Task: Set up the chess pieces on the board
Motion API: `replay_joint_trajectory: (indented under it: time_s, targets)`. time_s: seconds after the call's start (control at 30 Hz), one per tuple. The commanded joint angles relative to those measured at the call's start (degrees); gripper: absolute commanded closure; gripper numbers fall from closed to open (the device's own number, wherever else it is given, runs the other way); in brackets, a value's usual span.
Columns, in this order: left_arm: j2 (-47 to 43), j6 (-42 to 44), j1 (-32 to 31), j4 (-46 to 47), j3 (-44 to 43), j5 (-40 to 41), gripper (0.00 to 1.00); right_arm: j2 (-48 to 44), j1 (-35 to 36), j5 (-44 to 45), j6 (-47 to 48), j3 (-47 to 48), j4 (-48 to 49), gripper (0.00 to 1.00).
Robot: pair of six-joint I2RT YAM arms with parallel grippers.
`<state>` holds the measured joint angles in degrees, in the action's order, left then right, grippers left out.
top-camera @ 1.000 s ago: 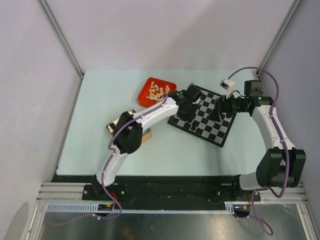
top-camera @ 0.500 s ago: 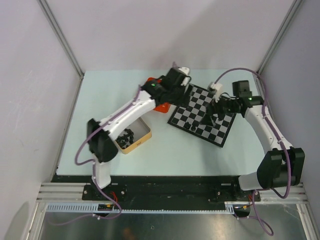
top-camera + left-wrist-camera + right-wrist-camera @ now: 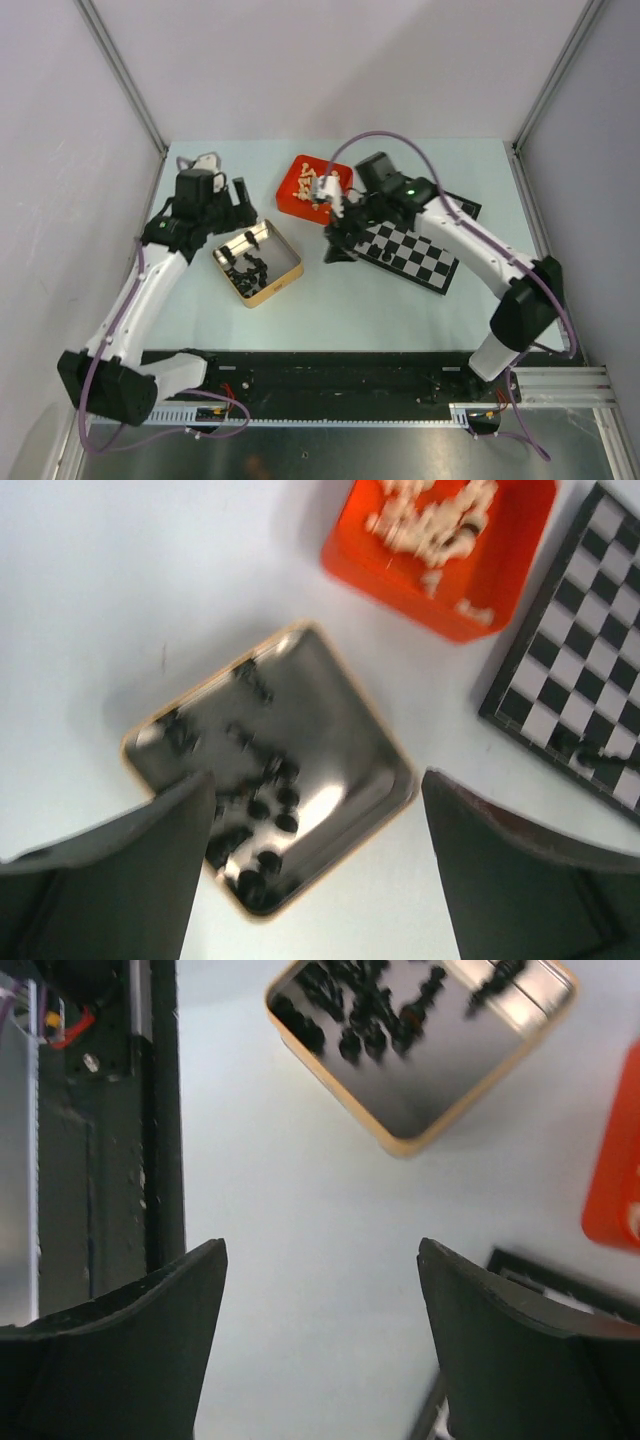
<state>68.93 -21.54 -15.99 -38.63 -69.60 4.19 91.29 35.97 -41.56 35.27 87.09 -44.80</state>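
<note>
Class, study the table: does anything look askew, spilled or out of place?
The board lies skewed, its edges at an angle to the table edges. The tin of black pieces is also turned cornerwise. No pieces show loose on the table.

A pale blue-green table [image 3: 190,300] is seen, on which three things are laid: a red tray [image 3: 288,202] toward the far side, a gold-rimmed metal tin [image 3: 275,262] nearer and left of it, kept apart, and the board [image 3: 420,255] at the right, set askew, near the tray
</note>
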Motion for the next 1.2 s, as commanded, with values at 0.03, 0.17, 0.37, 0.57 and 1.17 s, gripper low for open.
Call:
replay_joint_trajectory:
  time_s: [0.03,0.17,0.37,0.57,1.17]
  targets:
    - [-8.88,-1.58,7.72,5.41,9.73,-5.67,0.12,11.79,8.66,5.26,-18.54,9.57,9.72,0.26]
    - [-11.79,0.7,11.93,5.85,12.47,-4.72,0.12,21.9,12.28,9.38,-24.36,20.36,11.22,0.3]
    - [-15.04,4.05,17.29,5.76,15.37,-0.85,0.12,35.79,16.93,17.65,-22.79,31.29,10.26,0.35]
    - [-17.24,5.19,19.24,5.67,17.92,-0.85,0.12,42.91,18.44,24.14,-19.98,37.44,11.48,0.42]
    - [-19.27,8.53,20.47,5.59,20.3,-0.67,0.12,48.28,19.14,26.62,-15.4,39.74,11.31,0.52]
